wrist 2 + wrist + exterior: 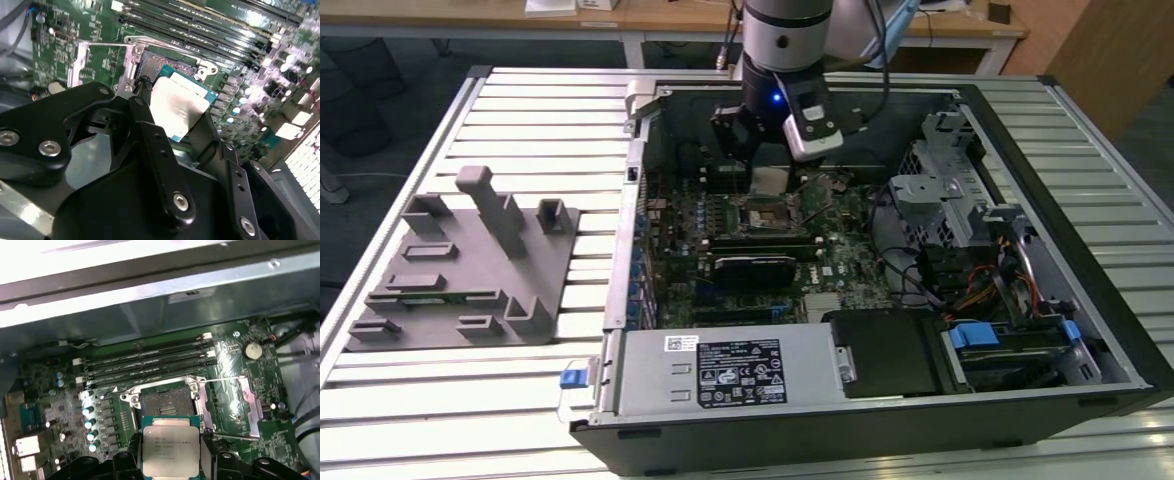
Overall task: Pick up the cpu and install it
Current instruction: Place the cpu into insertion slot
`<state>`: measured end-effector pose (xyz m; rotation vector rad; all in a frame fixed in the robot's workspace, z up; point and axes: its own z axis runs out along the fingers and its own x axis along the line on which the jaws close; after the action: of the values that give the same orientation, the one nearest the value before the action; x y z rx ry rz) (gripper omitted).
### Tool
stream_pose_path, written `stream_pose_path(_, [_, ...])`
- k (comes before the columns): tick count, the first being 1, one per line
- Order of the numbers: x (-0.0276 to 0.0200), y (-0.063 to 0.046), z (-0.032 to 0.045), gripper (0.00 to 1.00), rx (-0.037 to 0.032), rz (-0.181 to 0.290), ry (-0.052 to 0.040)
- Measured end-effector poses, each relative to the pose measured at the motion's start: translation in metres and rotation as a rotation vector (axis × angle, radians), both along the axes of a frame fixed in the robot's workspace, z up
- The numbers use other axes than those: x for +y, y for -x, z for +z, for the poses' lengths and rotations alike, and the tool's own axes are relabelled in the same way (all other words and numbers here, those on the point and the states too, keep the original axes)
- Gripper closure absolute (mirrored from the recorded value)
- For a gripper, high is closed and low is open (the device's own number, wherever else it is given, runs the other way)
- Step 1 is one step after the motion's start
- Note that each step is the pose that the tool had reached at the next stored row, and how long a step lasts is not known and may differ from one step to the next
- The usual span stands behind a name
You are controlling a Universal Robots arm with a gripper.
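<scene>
While the pincer (170,456) is clenched on the cpu (170,450), you have the pick-up half of the job done. Both wrist views show a black finger (133,452) pressed against each of two opposite edges of the chip, with its silvery top facing the camera.

The chip is in the air inside the computer case (630,250), not on the board. Below the fingertips and a little ahead of them sits the socket (165,402), and it is empty — you can see its dark contact field bare in the first wrist view. The cpu is apart from it, close above but not touching as far as I can judge.

Off to one side of the pincer the socket's metal retention plate (247,405) lies swung open on the motherboard (260,440), with its thin lever raised, so nothing covers the opening. Beyond the socket, farther from the fingertips, run the memory slots (150,362).

Well away from the pincer, outside the case on the exterior view's left, the grey holder block (460,270) stands on the table.

So the install half is not yet done — chip unseated, plate unclosed, by my reading.
</scene>
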<state>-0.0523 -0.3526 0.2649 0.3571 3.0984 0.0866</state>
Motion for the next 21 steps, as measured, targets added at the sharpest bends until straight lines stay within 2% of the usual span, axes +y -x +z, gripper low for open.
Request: stream_pose_path(21, [0.0000,0.0000,-0.0004,0.46,-0.0001,-0.382,-0.0002])
